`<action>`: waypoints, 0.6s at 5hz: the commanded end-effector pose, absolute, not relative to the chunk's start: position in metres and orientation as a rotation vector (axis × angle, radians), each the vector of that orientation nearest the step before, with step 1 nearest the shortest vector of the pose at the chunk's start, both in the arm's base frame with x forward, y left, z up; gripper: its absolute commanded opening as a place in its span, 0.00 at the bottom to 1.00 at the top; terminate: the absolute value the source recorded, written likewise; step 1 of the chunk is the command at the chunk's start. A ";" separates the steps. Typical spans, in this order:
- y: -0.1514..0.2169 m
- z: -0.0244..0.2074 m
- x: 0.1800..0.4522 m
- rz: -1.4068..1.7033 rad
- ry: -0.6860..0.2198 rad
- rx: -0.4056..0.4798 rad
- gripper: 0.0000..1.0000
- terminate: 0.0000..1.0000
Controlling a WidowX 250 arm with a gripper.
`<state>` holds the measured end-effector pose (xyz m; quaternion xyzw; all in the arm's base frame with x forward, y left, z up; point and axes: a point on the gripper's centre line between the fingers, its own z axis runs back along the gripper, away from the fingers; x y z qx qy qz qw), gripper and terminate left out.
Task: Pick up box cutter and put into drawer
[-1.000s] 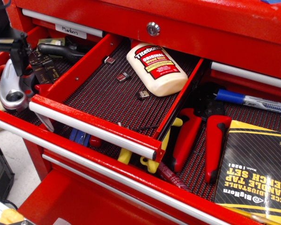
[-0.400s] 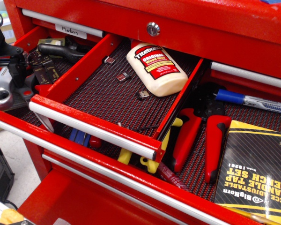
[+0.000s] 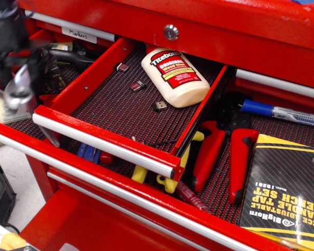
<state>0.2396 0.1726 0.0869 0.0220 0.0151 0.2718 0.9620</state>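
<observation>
**Box cutter held at far left, outside the narrow drawer**

Far left: hand point(image 3: 13, 57) is motion-blurred, dark, reaching down from top-left corner. It appears clamped on the box cutter point(image 3: 20, 93), though blur hides the fingers, so grip contact can't be confirmed for certain. Cutter is silver-grey, tilted roughly upright, wider end low, positioned above the left part of the wider drawer point(image 3: 94, 180) and just beside the left wall of the narrow drawer point(image 3: 104, 137). Not inside the narrow drawer.

Behind hand: dark tools point(image 3: 68, 56), detail unclear. White label point(image 3: 79, 34) on upper drawer front.

Centre: narrow drawer pulled open, silver bar handle in front, black-red mesh liner. Contents: glue bottle point(image 3: 174, 76) lying at rear right, plus three small metal bits point(image 3: 138, 84) scattered left of and in front of it. Lock point(image 3: 171, 32) above.

Right: red-handled pliers point(image 3: 222, 154) in wider drawer, blue marker point(image 3: 282, 112) behind them, black-yellow box point(image 3: 288, 188) at far right.
</observation>
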 end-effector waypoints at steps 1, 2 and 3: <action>0.148 0.168 0.256 0.675 0.031 0.160 0.00 0.00; 0.108 0.174 0.258 0.820 0.063 0.075 0.00 0.00; 0.062 0.158 0.253 0.853 -0.061 0.041 0.00 0.00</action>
